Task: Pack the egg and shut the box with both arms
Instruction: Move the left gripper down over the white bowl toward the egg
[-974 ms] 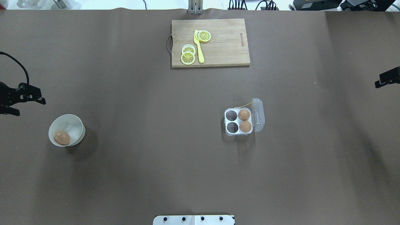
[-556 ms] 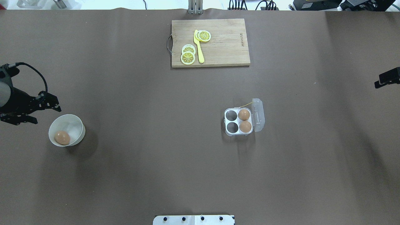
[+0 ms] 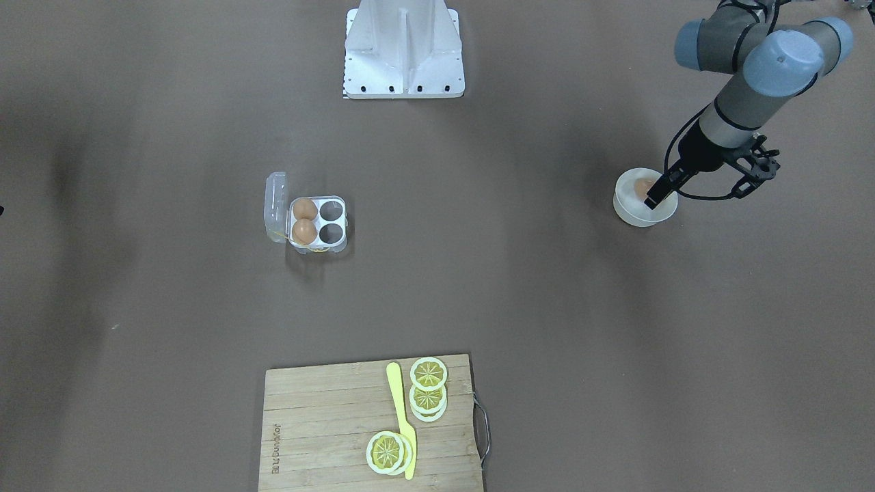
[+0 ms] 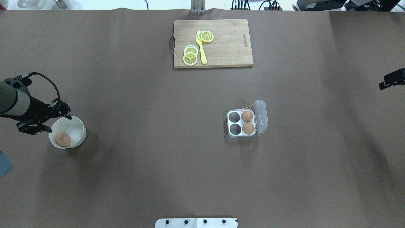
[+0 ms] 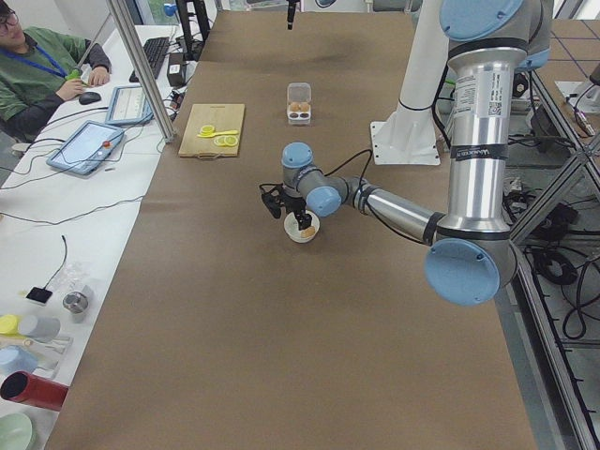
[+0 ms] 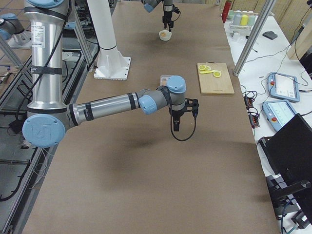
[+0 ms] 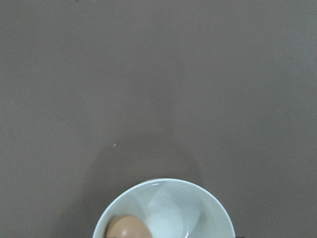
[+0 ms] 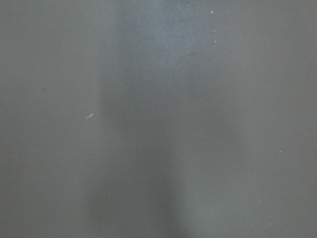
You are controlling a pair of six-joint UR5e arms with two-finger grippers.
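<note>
One egg (image 4: 63,139) lies in a round white bowl (image 4: 79,126) at the table's left. It also shows in the front view (image 3: 642,187) and the left wrist view (image 7: 128,227). My left gripper (image 3: 655,197) hangs over the bowl's rim (image 4: 47,117), pointing down, and its jaws are open. The clear box (image 4: 228,124) sits right of centre with its lid (image 4: 262,116) open. Two eggs (image 4: 247,116) (image 4: 248,128) fill its right cells and the left two cells are empty. My right gripper (image 6: 176,126) hovers far right of the box, jaws unclear.
A wooden cutting board (image 4: 227,44) with lemon slices (image 4: 190,56) and a yellow knife (image 4: 201,47) lies at the far middle. The white stand (image 3: 403,51) is at the robot's edge. An operator (image 5: 42,70) sits beside the table's far corner.
My left arm has moved in from the left edge, rightward and down to the bowl's rim. The right arm, the box and the eggs have not moved.
</note>
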